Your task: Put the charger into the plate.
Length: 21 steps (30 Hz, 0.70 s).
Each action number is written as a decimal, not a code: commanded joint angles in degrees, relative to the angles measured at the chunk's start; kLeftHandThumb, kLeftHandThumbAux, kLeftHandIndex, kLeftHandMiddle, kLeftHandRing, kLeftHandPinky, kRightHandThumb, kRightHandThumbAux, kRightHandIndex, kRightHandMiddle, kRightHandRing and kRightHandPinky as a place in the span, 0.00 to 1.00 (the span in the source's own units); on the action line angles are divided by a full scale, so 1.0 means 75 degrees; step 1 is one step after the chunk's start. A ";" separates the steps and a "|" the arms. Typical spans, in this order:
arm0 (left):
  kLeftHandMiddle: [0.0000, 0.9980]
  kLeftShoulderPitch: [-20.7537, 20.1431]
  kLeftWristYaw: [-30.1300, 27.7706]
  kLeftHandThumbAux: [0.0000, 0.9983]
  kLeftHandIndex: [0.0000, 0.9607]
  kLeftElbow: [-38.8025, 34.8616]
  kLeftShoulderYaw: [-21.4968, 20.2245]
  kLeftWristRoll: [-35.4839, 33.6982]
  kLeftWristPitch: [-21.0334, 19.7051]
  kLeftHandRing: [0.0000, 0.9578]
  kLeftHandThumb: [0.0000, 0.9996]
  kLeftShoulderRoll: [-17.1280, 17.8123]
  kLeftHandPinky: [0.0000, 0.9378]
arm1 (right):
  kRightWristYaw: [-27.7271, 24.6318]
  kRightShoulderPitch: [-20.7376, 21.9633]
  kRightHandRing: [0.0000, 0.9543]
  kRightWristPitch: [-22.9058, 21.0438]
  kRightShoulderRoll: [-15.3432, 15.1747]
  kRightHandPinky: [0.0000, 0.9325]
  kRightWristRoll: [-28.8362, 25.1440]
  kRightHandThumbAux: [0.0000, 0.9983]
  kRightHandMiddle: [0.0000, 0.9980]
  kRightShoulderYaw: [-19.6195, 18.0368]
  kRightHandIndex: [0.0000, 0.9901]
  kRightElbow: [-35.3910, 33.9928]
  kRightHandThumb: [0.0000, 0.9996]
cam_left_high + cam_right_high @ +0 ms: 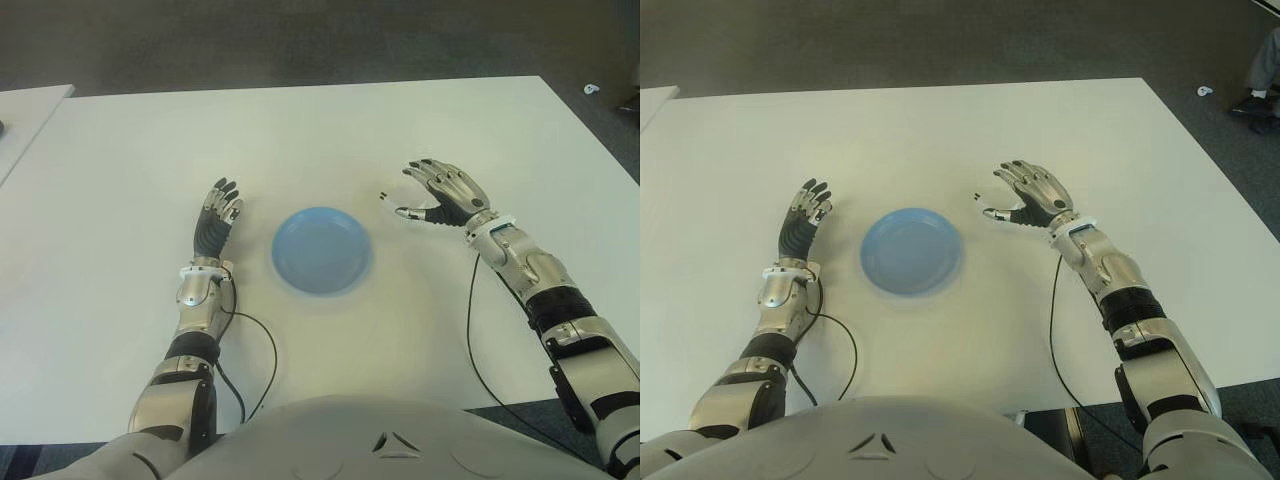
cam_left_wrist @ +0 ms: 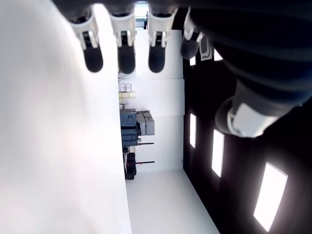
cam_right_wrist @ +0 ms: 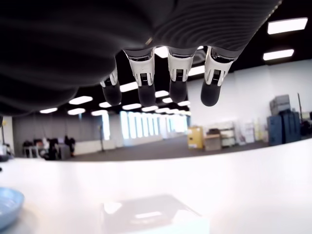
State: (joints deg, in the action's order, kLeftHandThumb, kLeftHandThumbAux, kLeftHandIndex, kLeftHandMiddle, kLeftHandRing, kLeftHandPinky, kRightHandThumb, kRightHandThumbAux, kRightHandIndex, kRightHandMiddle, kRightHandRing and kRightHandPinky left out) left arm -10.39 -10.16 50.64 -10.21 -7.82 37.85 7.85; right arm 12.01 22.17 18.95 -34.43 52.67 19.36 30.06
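An empty blue plate sits on the white table in front of me. A white box-shaped charger lies on the table just below my right hand's fingers in the right wrist view, with the plate's edge off to one side. In the eye views the charger blends into the white table, and only a small dark mark shows beside the thumb. My right hand hovers right of the plate, fingers spread and holding nothing. My left hand shows left of the plate, fingers extended and empty.
A second white table stands at the far left. Black cables run along both forearms, one looping over the table's near edge. A person's legs show on the dark floor beyond the far right corner.
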 commanded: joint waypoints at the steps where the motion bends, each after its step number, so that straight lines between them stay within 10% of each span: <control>1: 0.13 0.0778 0.0003 0.55 0.05 0.0597 0.0122 0.0105 -0.0792 0.14 0.00 -0.0293 0.18 | -0.0347 -0.0262 0.00 -0.0704 0.0181 0.00 0.0179 0.11 0.00 0.0264 0.00 -0.0316 0.33; 21: 0.14 0.0925 0.0045 0.55 0.06 0.0348 0.0162 0.0132 -0.0848 0.14 0.00 -0.0334 0.18 | -0.3088 -0.0655 0.00 -0.3702 0.0521 0.00 0.0674 0.10 0.00 0.0743 0.00 -0.2277 0.35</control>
State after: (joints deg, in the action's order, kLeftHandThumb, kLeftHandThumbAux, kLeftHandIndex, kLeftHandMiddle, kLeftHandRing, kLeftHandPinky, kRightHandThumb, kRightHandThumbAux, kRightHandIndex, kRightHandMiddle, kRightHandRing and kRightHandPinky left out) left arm -9.86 -10.14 49.45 -10.08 -7.73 36.99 7.82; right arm -8.11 17.90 -6.67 -30.96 56.92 24.10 14.37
